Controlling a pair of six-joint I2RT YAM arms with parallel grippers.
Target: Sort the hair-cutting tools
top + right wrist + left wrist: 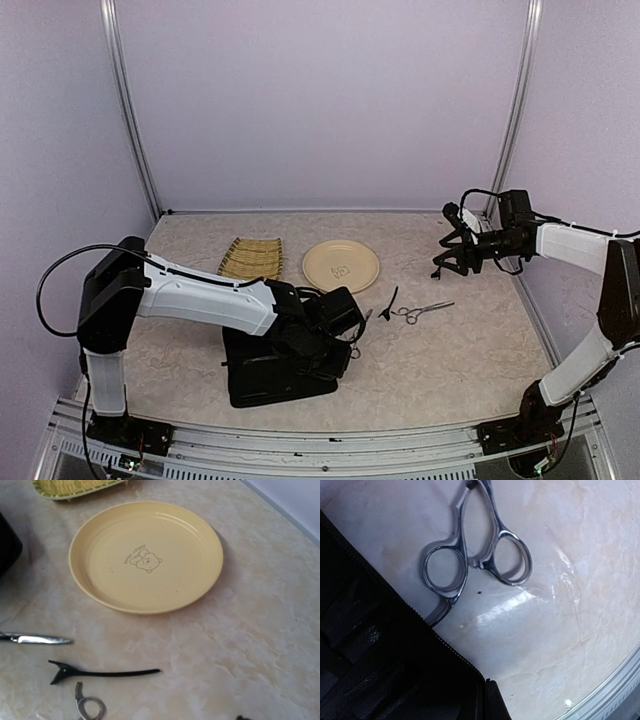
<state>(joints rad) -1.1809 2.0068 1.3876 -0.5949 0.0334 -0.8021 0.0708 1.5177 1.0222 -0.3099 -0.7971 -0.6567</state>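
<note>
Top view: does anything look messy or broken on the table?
Nothing looks broken or spilled. A black clip and one pair of scissors lie loose on the bare table beside the yellow plate, which has nothing on it. A second pair of scissors lies at the edge of the black case.

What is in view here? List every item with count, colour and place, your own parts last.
scissors: two, silver; one pair lies on the table right of the clip, the other is on the table beside the zip case
clip: one, black, on the table between the plate and the right-hand scissors
plate: one, pale yellow, mid-table
tray: one, woven bamboo, left of the plate
zip case: one, black, near the front under the left arm
table: one, beige marbled
left gripper: shut at the edge of the zip case
right gripper: open, empty, raised at the right
</note>
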